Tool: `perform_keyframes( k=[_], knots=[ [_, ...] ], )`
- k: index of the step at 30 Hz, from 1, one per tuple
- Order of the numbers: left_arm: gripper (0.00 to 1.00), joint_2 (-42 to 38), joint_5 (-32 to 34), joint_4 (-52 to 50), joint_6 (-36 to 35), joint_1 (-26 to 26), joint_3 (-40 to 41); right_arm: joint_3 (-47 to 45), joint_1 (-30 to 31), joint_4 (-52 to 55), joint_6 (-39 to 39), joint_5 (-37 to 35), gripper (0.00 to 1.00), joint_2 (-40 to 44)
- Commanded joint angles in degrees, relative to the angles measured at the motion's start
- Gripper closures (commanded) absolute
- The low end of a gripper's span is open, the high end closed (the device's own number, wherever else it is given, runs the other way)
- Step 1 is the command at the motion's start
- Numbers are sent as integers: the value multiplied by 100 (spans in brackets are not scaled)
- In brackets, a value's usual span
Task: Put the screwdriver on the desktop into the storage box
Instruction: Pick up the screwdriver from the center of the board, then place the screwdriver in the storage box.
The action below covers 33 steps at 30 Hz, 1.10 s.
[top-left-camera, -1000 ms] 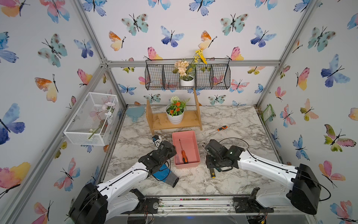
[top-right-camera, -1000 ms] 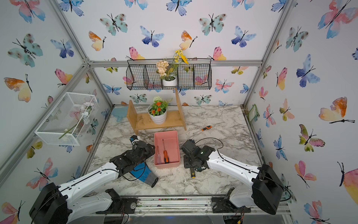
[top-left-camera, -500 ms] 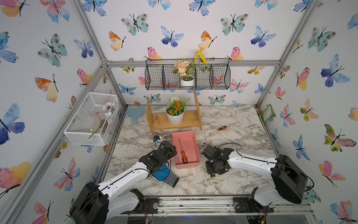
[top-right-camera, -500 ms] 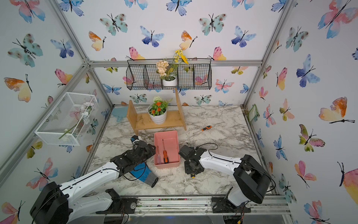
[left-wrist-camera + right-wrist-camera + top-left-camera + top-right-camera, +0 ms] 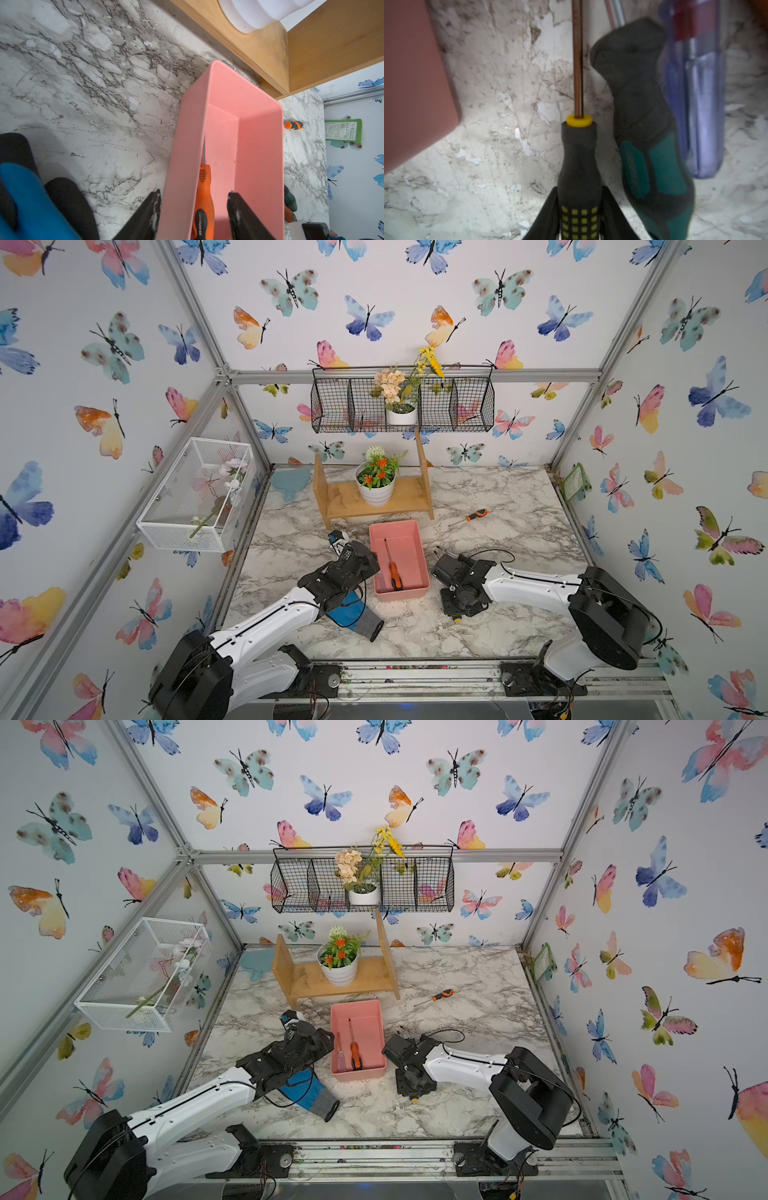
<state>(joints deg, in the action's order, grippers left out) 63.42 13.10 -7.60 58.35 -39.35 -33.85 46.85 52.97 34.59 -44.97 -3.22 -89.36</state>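
Right jaws pinch the handle of the black-and-yellow screwdriver (image 5: 579, 166), which lies on the desk (image 5: 519, 506) in the lower centre of the frame, just right of the pink box (image 5: 409, 547). Left jaws are spread, astride the box's left wall. An orange screwdriver (image 5: 395, 572) lies inside the box.

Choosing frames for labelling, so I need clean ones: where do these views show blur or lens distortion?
Right wrist view: the black-and-yellow screwdriver is fairly crisp, the green-handled screwdriver, clear blue screwdriver and storage box corner are soft. Left wrist view: box sharp, blue glove smeared at the edge. Both top views: sharp, but wide-angle, so the frame posts fan outward.
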Motion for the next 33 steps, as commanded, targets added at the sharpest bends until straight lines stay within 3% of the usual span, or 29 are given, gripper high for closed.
perform_keyframes(
  k=[1, 10, 22, 33],
  knots=[
    [43, -146, -62, -118, 19, 41, 71, -27, 36, -50, 50, -64, 70, 2],
    [43, -223, -10, -181, 63, 59, 94, -9, 36, -156, -5, -73, 76, 662],
    [43, -194, -80, -207, 62, 61, 141, 1343, 37, 327, 117, -253, 78, 1096],
    [44, -82, -170, -468, 89, 66, 40, 2632, 64, -115, 219, 800, 79, -364]
  ],
)
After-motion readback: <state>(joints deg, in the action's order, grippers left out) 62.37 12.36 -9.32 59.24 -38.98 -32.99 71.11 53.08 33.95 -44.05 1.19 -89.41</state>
